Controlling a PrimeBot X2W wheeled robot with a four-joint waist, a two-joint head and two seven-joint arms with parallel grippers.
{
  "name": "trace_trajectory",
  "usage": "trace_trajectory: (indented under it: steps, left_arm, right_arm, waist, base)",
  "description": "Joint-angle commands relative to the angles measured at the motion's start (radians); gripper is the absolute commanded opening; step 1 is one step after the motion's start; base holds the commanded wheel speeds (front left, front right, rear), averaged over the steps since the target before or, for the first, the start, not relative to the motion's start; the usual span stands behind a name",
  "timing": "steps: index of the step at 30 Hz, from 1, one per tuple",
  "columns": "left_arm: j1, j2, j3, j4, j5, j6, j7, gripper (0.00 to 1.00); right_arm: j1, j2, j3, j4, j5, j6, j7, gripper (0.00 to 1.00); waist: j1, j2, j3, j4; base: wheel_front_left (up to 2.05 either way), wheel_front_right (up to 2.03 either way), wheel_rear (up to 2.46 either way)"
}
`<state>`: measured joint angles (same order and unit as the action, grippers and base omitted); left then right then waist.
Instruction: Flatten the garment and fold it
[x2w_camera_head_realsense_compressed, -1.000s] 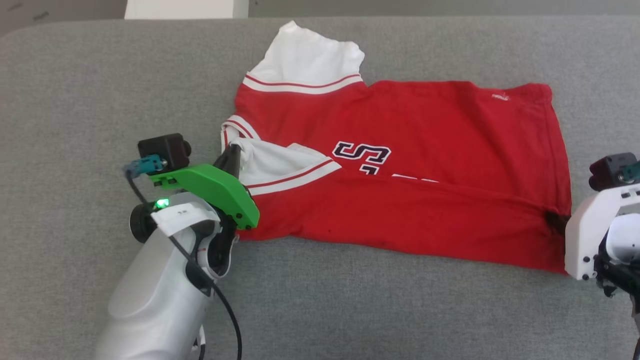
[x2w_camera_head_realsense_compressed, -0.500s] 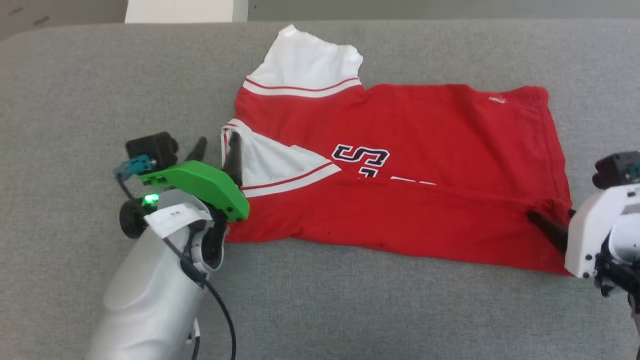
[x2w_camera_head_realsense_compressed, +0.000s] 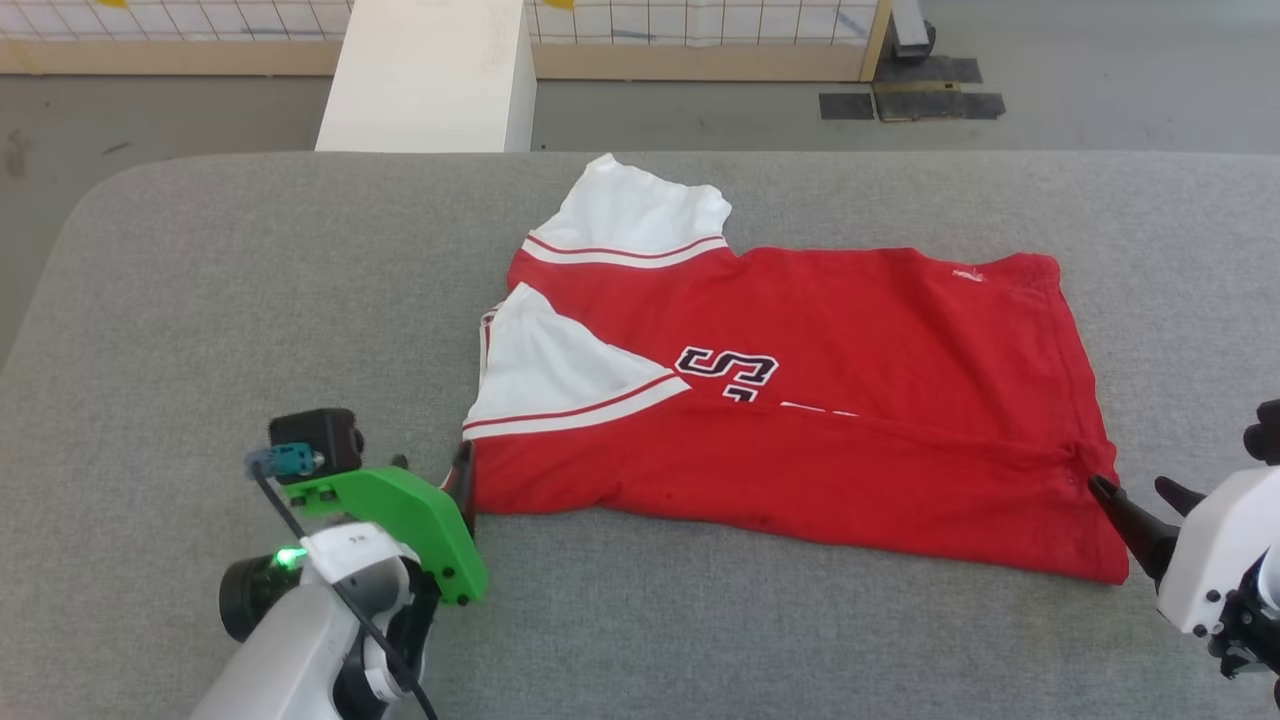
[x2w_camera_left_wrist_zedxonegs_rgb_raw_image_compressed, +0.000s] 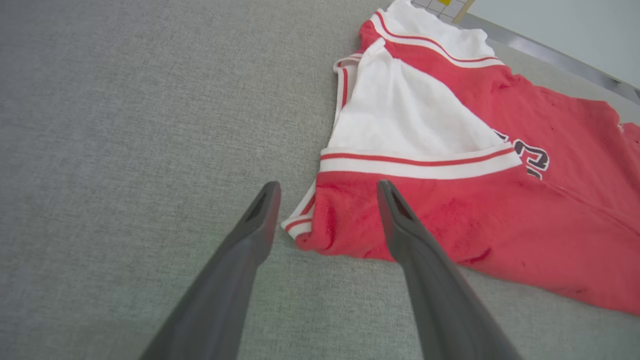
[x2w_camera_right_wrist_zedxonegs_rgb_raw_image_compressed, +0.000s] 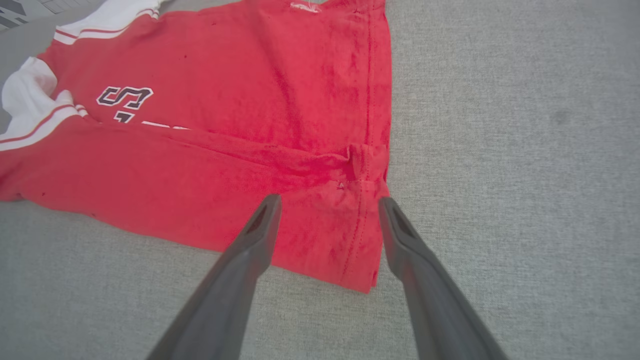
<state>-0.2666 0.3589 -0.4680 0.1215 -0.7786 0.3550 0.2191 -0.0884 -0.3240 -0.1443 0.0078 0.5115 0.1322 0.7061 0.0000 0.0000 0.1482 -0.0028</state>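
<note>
The left gripper (x2w_camera_left_wrist_zedxonegs_rgb_raw_image_compressed: 326, 187) has its jaws spread wide and holds nothing. One finger is over the shirt's (x2w_camera_head_realsense_compressed: 850, 340) near left corner and the other is over the grey cushion (x2w_camera_head_realsense_compressed: 250, 280) just beside it. The right gripper (x2w_camera_right_wrist_zedxonegs_rgb_raw_image_compressed: 329, 200) also stands wide open and empty, with its fingers at the shirt's near right corner by the hem. The red shirt lies on the cushion with its near edge folded up over the lettering. One white sleeve lies across the chest and the other sticks out on the far side. A white block (x2w_camera_head_realsense_compressed: 430, 80) stands beyond the shirt.
</note>
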Motion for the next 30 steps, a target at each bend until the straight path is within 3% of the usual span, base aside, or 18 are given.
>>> trace_trajectory:
  steps: [1,7,20,21,22,30]
  left_arm:
    - [0.011,0.009,-0.007,-0.017,-0.003,0.012,0.02,1.0]
    - [-0.008,0.039,-0.061,-0.02,0.013,0.044,0.147,1.0]
    - [-0.088,0.037,-0.107,0.156,0.014,0.076,0.298,1.0]
    - [-0.083,0.034,-0.109,0.158,0.007,0.073,0.305,0.45]
    - [-0.078,0.029,-0.107,0.155,-0.002,0.07,0.307,0.01]
    - [-0.037,0.002,-0.061,0.083,-0.05,0.048,0.236,0.0]
  right_arm:
    - [0.013,0.01,-0.011,-0.016,-0.008,-0.002,0.008,1.0]
    - [0.042,0.046,-0.049,-0.09,-0.025,-0.002,0.036,1.0]
    - [0.041,0.057,-0.062,-0.129,-0.027,-0.002,0.049,1.0]
    - [0.042,0.057,-0.064,-0.129,-0.029,-0.002,0.049,1.0]
    - [0.044,0.055,-0.067,-0.129,-0.031,-0.002,0.049,1.0]
    - [0.064,0.035,-0.059,-0.145,-0.114,-0.002,0.076,1.0]
  waist:
    - [0.0,0.0,-0.008,0.0]
    - [0.0,0.0,0.007,-0.019]
    - [0.0,0.0,0.074,-0.082]
    - [0.0,0.0,0.076,-0.083]
    - [0.0,0.0,0.077,-0.083]
    - [0.0,0.0,0.074,-0.064]
  base:
    - [0.0,0.0,0.0]
    - [0.0,0.0,0.0]
    - [0.0,0.0,0.0]
    - [0.0,0.0,0.0]
    - [0.0,0.0,0.0]
    - [0.0,0.0,0.0]
